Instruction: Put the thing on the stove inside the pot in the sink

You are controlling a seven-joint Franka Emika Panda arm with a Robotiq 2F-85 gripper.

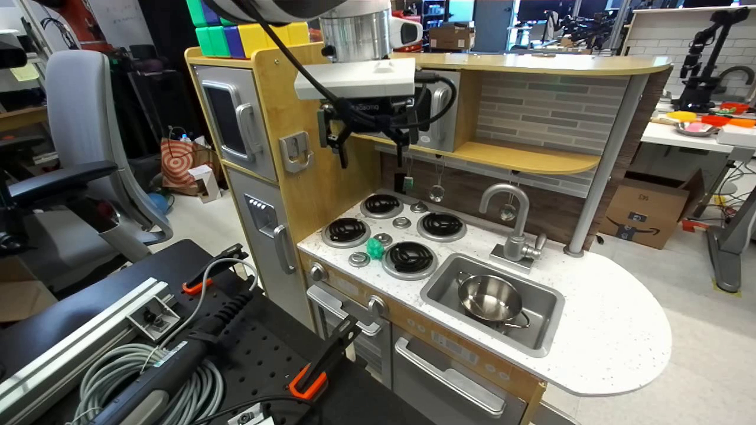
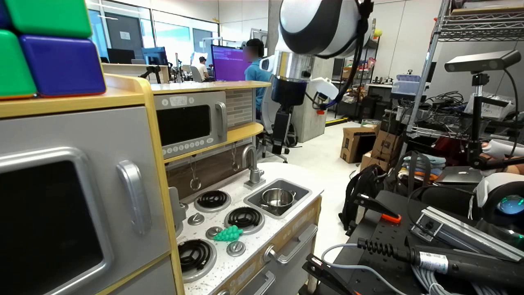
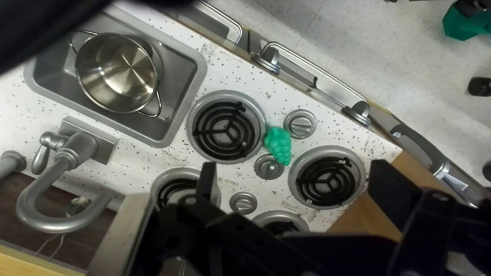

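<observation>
The thing is a small green toy like a bunch of grapes (image 1: 374, 248), also in an exterior view (image 2: 229, 234) and the wrist view (image 3: 279, 143). It lies among the knobs on the white stove (image 1: 407, 236), beside a burner and against a knob. The shiny steel pot (image 1: 490, 298) stands with nothing visible inside it in the silver sink (image 1: 556, 313); the pot also shows in the wrist view (image 3: 115, 73). My gripper (image 1: 372, 163) is open and empty, high above the stove. Its fingers are wide apart in the wrist view (image 3: 293, 164).
A curved grey faucet (image 1: 517, 218) rises behind the sink. A yellow wooden shelf (image 1: 525, 158) and a microwave (image 2: 188, 123) overhang the back of the counter. A tall wooden cabinet (image 1: 331, 118) borders the stove. A black table (image 1: 260, 348) with cables and clamps stands in front.
</observation>
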